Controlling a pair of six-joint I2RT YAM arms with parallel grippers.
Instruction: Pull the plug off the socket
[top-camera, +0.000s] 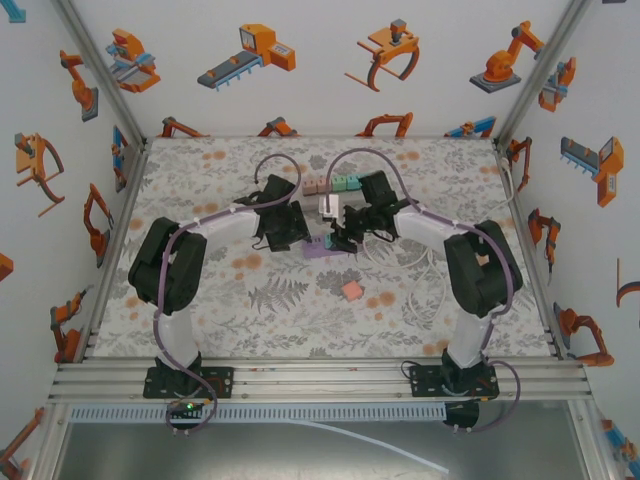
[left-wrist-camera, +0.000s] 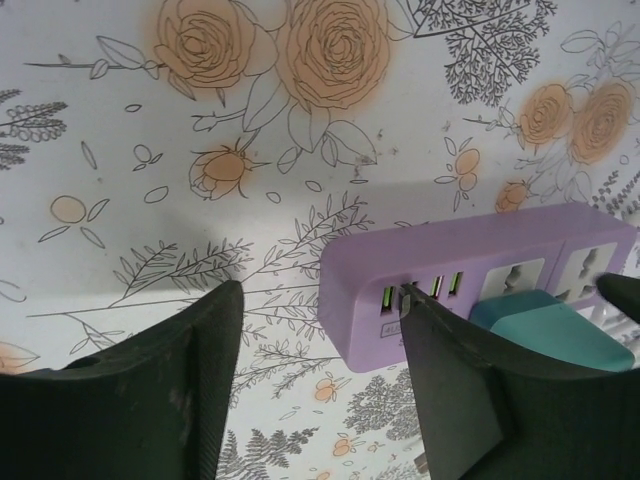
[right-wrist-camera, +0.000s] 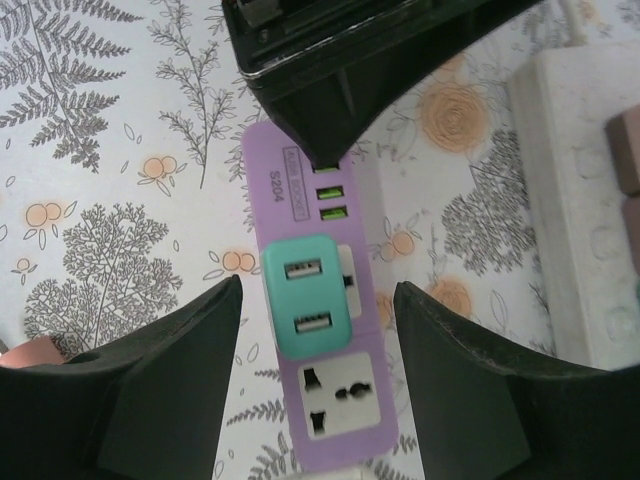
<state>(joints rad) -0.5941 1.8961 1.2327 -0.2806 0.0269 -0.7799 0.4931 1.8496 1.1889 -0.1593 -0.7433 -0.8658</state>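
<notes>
Teal two-port plug (right-wrist-camera: 306, 295) seated in lilac socket strip (right-wrist-camera: 275, 190), flat on floral tabletop (right-wrist-camera: 100, 150)

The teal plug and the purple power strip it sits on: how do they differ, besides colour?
The teal plug is a small, nearly square block. The purple power strip is a long bar, far larger. The plug stands in one of the strip's sockets, while the strip lies flat on the flowered table. The plug's two USB slots are pale, and the strip's are green. Both have rounded corners and USB slots.

Arms (top-camera: 225, 225) white w/ black joints, lilac cables (top-camera: 360, 150) looped along; claw fingers (left-wrist-camera: 150, 390) matte black.
</notes>
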